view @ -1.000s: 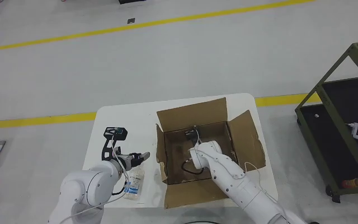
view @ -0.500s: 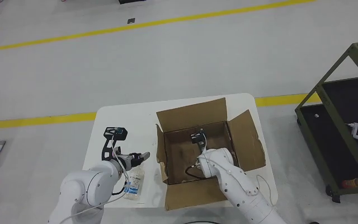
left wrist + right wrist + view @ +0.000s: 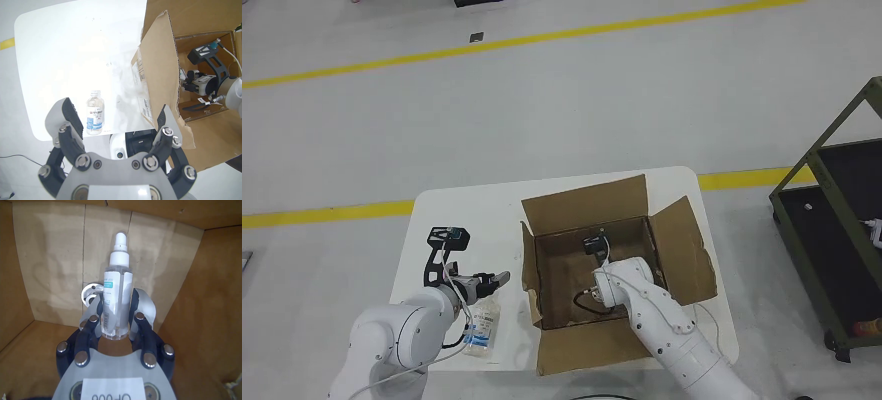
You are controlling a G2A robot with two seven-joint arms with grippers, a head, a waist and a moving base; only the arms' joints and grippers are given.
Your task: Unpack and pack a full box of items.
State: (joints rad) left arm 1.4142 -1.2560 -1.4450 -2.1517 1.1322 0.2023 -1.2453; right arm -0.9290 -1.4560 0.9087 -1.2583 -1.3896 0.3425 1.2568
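An open cardboard box (image 3: 682, 245) stands on the white table (image 3: 457, 215), its flaps spread. My right gripper (image 3: 115, 302) is inside the box (image 3: 45, 256), opening, its fingers on either side of a clear spray bottle (image 3: 116, 294) with a white nozzle. A round metal flange (image 3: 88, 293) lies on the box floor just left of the bottle in the right wrist view. My left gripper (image 3: 117, 117) hangs open over the table's near edge, left of the box (image 3: 160, 62). A small clear bottle with a blue and white label (image 3: 95, 113) lies on the table below it, seen also in the top view as the small bottle (image 3: 482, 328).
A dark green cart (image 3: 832, 215) stands off the table's right side. Yellow floor lines (image 3: 522, 40) run behind the table. The table's left and far parts are bare white surface.
My right arm has shifted slightly inside the box, first toward the right, then a little back. The left arm and the small bottle have not moved.
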